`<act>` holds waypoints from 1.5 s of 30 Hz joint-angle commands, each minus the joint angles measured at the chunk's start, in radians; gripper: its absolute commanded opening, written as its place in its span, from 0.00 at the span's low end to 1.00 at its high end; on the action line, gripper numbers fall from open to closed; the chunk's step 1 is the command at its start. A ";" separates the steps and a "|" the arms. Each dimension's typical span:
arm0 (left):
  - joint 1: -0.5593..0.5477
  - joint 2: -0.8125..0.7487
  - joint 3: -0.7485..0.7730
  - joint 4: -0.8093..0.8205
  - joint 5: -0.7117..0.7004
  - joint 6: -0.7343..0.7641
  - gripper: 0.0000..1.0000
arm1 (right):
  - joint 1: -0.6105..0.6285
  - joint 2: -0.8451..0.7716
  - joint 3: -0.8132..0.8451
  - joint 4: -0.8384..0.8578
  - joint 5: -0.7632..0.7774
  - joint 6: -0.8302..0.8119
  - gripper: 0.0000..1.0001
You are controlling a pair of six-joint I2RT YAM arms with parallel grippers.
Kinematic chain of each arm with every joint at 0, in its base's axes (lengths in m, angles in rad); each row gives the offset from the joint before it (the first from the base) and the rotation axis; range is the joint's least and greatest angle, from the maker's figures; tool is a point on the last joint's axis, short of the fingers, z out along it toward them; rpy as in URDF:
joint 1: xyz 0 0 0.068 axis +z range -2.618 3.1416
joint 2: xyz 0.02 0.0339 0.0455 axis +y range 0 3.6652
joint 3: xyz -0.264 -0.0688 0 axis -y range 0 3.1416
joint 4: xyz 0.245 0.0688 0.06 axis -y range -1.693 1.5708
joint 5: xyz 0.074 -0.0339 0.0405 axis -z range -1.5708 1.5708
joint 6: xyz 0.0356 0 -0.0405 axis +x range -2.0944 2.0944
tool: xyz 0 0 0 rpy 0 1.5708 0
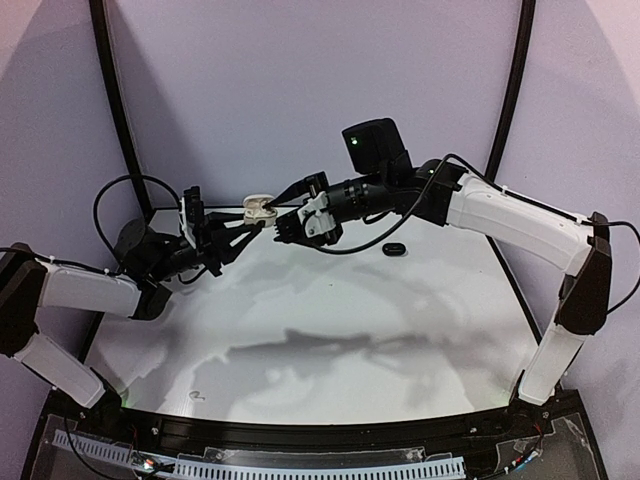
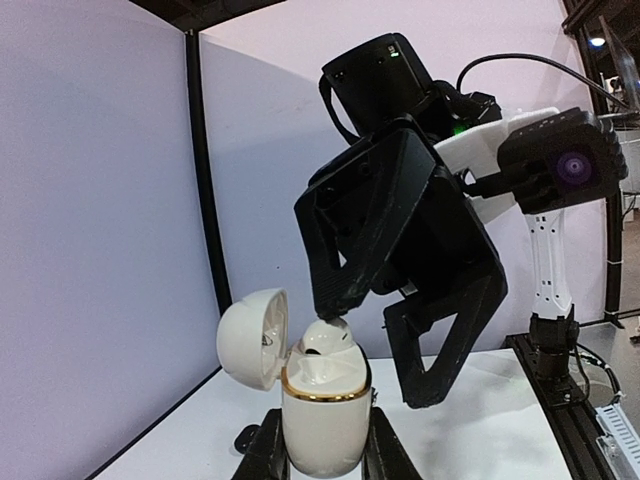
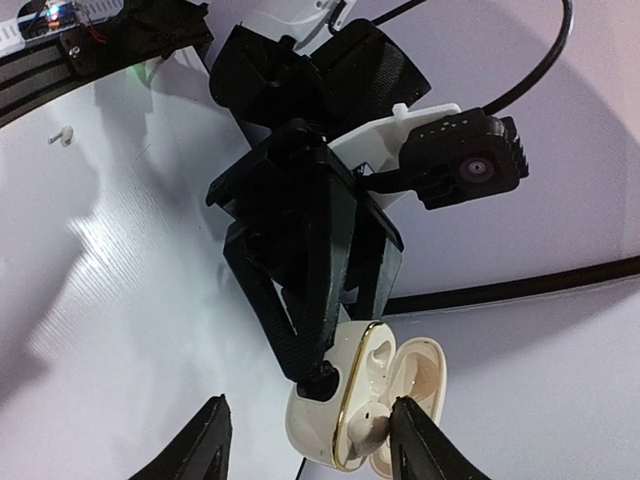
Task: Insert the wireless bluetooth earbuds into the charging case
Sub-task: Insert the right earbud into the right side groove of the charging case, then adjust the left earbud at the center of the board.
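far left in the overhead view, a loose white earbud (image 1: 197,397) lies on the table (image 1: 330,330) near my left arm's base, well away from everything else. the right wrist cam catches it too, as a tiny speck.

my left pincer (image 1: 252,220) is clamped tight on the white case (image 2: 322,415) and holds it upright in the air, above the far side of the table. the lid (image 2: 250,338) is flipped open to the left in my left wrist cam. a white earbud (image 2: 330,338) sits in the mouth of the case, poking up a bit.

my right pincer (image 2: 378,350) hangs just above the case with its jaws roughly half open, gripping nothing. one fingertip (image 2: 330,305) is touching the top of that earbud and the other is off to the side.

from overhead both pincers crowd the case, so you can't see the earbud there. the wrist cams show it, plus the gold band round the rim.

further right, a black case (image 1: 393,248) lies closed on the table, in the overhead view and my left wrist cam.
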 commanded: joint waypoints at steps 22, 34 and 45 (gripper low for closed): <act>0.078 -0.393 0.086 -0.459 -0.476 0.090 0.01 | 0.003 -0.104 -0.003 0.418 0.450 1.303 0.73; 0.152 -0.657 -0.008 -0.652 -0.646 0.112 0.01 | 0.057 0.206 0.217 -0.163 0.580 1.762 0.81; 0.227 -0.678 0.017 -0.819 -0.766 0.081 0.01 | 0.174 0.478 0.411 -0.259 0.391 1.857 0.68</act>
